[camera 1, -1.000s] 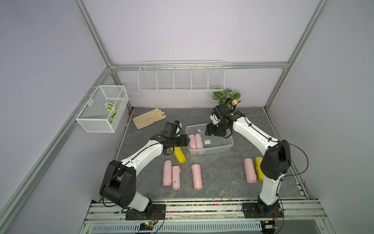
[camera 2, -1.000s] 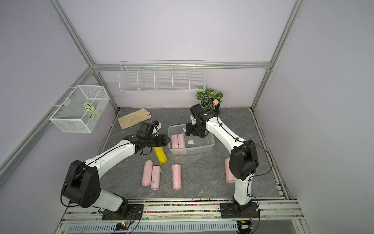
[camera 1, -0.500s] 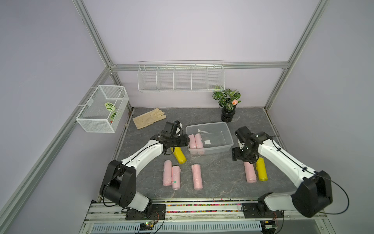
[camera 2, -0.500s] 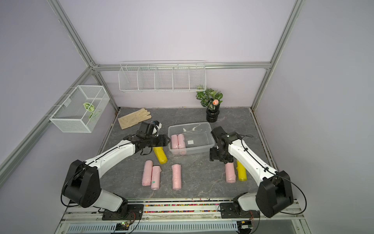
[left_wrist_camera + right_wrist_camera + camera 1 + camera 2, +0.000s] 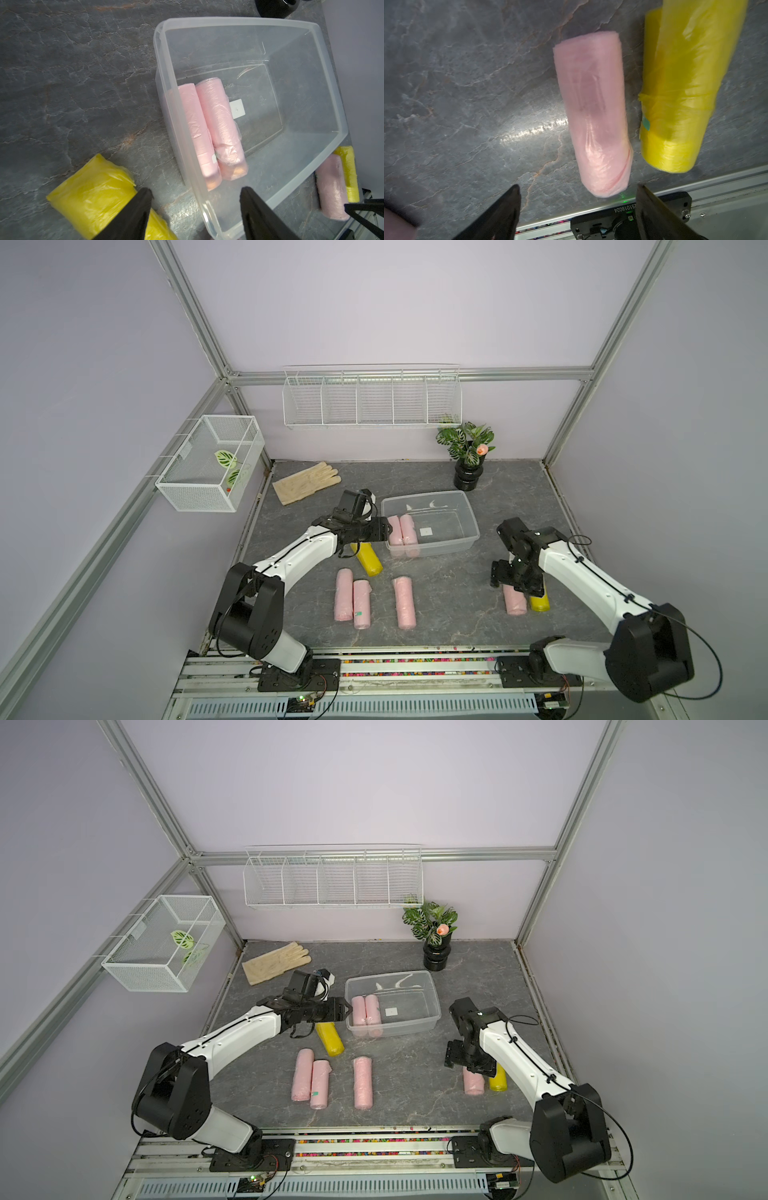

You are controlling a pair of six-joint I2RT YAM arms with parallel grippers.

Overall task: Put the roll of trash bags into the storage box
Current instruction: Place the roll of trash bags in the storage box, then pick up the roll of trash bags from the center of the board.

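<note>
The clear storage box (image 5: 469, 510) (image 5: 432, 992) (image 5: 228, 20) sits mid-table with two pink rolls of trash bags (image 5: 401, 529) (image 5: 365, 1011) (image 5: 207, 128) lying side by side along its left wall. My left gripper (image 5: 388, 531) (image 5: 347, 1011) (image 5: 195, 191) is open and empty, its jaws straddling the box's left wall. At the front right, my right gripper (image 5: 515, 587) (image 5: 469, 1063) (image 5: 577, 189) hangs open and empty just over the near end of another pink roll (image 5: 515, 603) (image 5: 593, 116). A yellow roll (image 5: 539, 603) (image 5: 685, 83) lies right beside that one.
Three more pink rolls (image 5: 361, 603) lie front-middle, and a yellow roll (image 5: 368, 562) lies under my left arm. A glove (image 5: 305, 487) and a potted plant (image 5: 467, 456) are at the back. A wire basket (image 5: 208, 464) and a wire rack (image 5: 370, 398) hang on the walls.
My right arm swung from above the box to the front right and came down over the pink and yellow rolls, its jaws opening wider. The left arm stayed put.
</note>
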